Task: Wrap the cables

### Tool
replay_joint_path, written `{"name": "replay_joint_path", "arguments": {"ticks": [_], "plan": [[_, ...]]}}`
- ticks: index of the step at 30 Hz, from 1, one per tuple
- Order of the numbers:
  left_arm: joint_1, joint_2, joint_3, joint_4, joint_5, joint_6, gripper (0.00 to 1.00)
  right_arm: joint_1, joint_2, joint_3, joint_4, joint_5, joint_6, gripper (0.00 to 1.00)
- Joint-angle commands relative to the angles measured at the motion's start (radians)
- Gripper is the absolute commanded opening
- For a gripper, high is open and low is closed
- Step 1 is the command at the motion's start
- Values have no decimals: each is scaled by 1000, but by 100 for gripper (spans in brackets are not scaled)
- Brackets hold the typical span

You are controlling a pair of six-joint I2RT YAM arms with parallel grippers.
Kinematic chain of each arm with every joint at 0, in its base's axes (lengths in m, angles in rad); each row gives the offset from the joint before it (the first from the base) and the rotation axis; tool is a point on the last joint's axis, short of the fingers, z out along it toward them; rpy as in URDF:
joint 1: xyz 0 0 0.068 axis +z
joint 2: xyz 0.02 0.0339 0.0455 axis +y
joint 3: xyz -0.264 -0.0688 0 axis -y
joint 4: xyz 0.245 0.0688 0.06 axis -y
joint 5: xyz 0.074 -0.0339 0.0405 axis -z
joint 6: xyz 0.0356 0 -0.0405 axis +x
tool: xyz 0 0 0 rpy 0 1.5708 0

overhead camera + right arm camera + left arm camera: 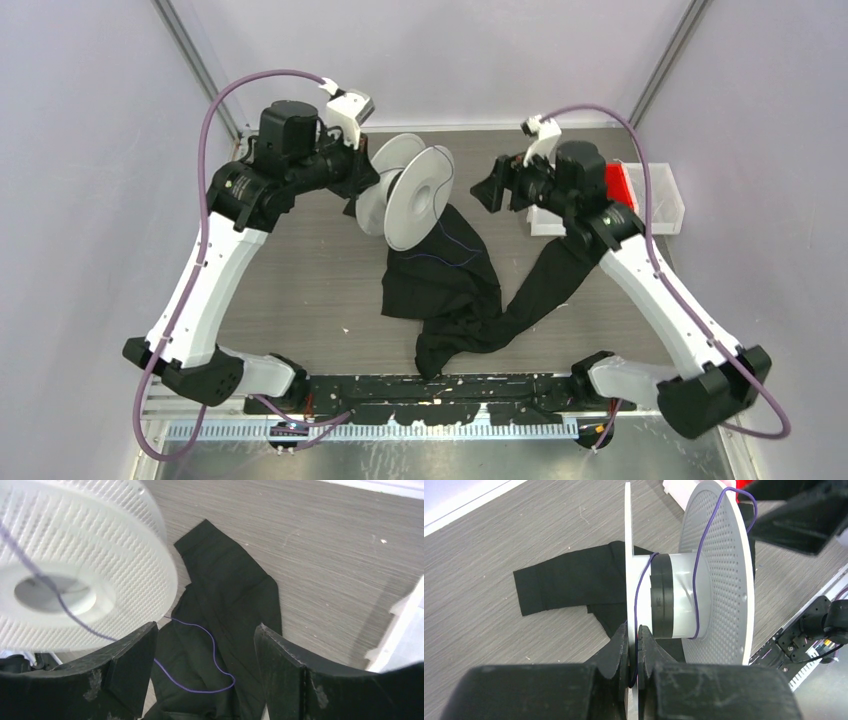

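Your left hand (634,632) clamps the white spool (719,580) by its flange; your right hand (205,630) stands open at its 3 o'clock. The cable (694,580) loops the hub, trailing toward 6 o'clock onto black cloth (235,595).

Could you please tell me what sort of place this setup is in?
Probably a robotics lab work cell: pale enclosure walls around a wood-grain table, the bolted left arm and right arm, and a clear parts bin.
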Motion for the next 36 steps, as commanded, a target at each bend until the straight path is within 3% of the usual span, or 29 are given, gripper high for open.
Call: {"name": "replay_joint_path", "arguments": {"ticks": [1, 9, 20, 21, 22, 24, 25, 28, 32, 36], "plan": [[13, -13, 69, 34, 13, -41, 0, -2, -145, -201, 279, -112, 13, 78], [15, -6, 92, 25, 12, -51, 0, 50, -156, -400, 349, -249, -87, 79], [17, 16, 128, 7, 35, -76, 0, 136, 16, -404, 427, -128, -224, 74], [17, 16, 129, 7, 36, -79, 0, 135, 27, -400, 431, -129, -219, 70], [17, 17, 130, 7, 37, -82, 0, 136, 37, -395, 436, -120, -210, 55], [17, 17, 129, 9, 39, -88, 0, 136, 49, -382, 423, -80, -209, 16], [17, 18, 128, 11, 37, -93, 0, 135, 52, -365, 399, -38, -194, 2], [19, 26, 132, 5, 40, -100, 0, 128, 33, -318, 324, 56, -154, 1], [21, 35, 139, -13, 61, -94, 0, 85, -44, -346, 455, 210, -45, 1], [30, 16, 116, 7, 96, -82, 0, -54, -3, -283, 434, 194, 120, 1]]}}
